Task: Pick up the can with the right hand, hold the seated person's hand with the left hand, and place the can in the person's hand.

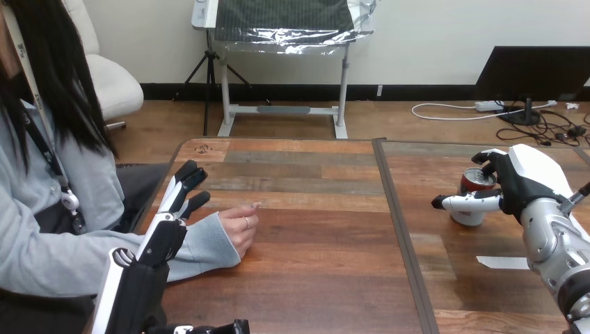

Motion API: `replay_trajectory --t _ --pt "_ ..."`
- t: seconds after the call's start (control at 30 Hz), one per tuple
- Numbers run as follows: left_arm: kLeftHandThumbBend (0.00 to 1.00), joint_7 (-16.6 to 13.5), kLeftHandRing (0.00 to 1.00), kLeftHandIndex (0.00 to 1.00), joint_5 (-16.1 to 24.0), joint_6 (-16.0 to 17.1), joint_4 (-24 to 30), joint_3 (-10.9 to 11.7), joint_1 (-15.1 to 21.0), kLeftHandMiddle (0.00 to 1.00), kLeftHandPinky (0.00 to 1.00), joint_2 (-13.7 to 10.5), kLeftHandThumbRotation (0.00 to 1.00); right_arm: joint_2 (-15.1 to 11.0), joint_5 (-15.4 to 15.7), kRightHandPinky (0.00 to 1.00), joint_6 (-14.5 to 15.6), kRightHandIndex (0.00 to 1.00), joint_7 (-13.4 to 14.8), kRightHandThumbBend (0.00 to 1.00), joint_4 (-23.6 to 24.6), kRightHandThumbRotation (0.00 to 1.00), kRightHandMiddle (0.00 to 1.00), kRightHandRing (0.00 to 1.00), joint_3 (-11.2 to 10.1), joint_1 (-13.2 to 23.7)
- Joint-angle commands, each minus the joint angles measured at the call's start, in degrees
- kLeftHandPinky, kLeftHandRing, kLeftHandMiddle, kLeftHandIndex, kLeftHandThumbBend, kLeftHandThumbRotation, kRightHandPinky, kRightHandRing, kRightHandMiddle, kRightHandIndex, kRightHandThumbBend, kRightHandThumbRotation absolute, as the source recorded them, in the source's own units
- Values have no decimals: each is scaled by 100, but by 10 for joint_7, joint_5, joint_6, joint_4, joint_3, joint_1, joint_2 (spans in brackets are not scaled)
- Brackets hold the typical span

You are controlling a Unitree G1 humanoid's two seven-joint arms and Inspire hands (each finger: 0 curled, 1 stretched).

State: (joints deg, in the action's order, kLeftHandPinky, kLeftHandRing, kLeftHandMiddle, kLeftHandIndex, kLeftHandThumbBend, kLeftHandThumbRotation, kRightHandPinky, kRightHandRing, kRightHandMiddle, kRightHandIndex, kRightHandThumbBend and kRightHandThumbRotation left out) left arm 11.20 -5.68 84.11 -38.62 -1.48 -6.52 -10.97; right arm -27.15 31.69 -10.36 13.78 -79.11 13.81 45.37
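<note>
Can [472,216]: right of frame, upright on tabletop [313,278], not yet lifted.
Right hand [518,181]: open around can, thumb across its front, fingers curled over its top rim.
Left hand [165,236]: lower left of frame, fingers straight, grasping nothing; over the sleeve [202,243], short of the person's hand [240,226].
Person's hand: left of centre, resting on tabletop, loosely curled, palm not turned up.

Risks, as judged:
- Hand high on can, near the rim; possible tilt or slip on lifting.
- No open palm yet to receive can; danger of a drop or roll if delivered onto curled fingers.
- Person's hand not yet held; no steadying if can arrives first.
- Dark strip [398,223] running up the frame between can and person's hand; likely catch if can is dragged low rather than carried.
- Paper slip [502,262] just beside the right forearm; may be swept, of little consequence.

Room: wide bare stretch of tabletop between can and person's hand, path leftward unobstructed. Person's hand and left hand near tabletop's left edge; little margin there for an overshoot.
</note>
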Motion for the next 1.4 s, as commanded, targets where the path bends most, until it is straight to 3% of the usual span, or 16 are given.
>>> replay_trajectory --t 0.0,0.5,0.63,1.03,1.23,1.3,1.37 --pt "100 -1 99 92 0 1 24 -2 20 98 88 -3 56 5 -5 64 -6 82 1 100 7 45 80 75 -1 9" --pt "100 -3 100 92 5 -3 23 4 20 98 93 1 56 7 -10 58 -20 79 9 100 8 45 72 67 -7 2" --pt "100 -2 100 91 -4 -7 25 -5 19 98 94 0 55 8 -11 57 -27 78 13 100 9 45 70 65 -8 1" --pt "100 -3 100 91 4 -2 18 4 24 97 95 5 54 11 -13 59 -30 75 21 96 10 43 72 67 -9 -4" --pt "100 -2 99 92 2 0 14 0 27 98 92 3 55 14 -18 54 -33 74 25 96 11 42 61 57 -13 -7" --pt "100 -1 99 92 -3 -2 14 -5 27 98 92 1 54 15 -20 49 -33 74 25 97 12 41 51 47 -14 -7" --pt "100 -5 99 92 14 1 14 13 28 98 92 8 55 16 -20 47 -34 73 26 97 13 40 49 45 -12 -8"
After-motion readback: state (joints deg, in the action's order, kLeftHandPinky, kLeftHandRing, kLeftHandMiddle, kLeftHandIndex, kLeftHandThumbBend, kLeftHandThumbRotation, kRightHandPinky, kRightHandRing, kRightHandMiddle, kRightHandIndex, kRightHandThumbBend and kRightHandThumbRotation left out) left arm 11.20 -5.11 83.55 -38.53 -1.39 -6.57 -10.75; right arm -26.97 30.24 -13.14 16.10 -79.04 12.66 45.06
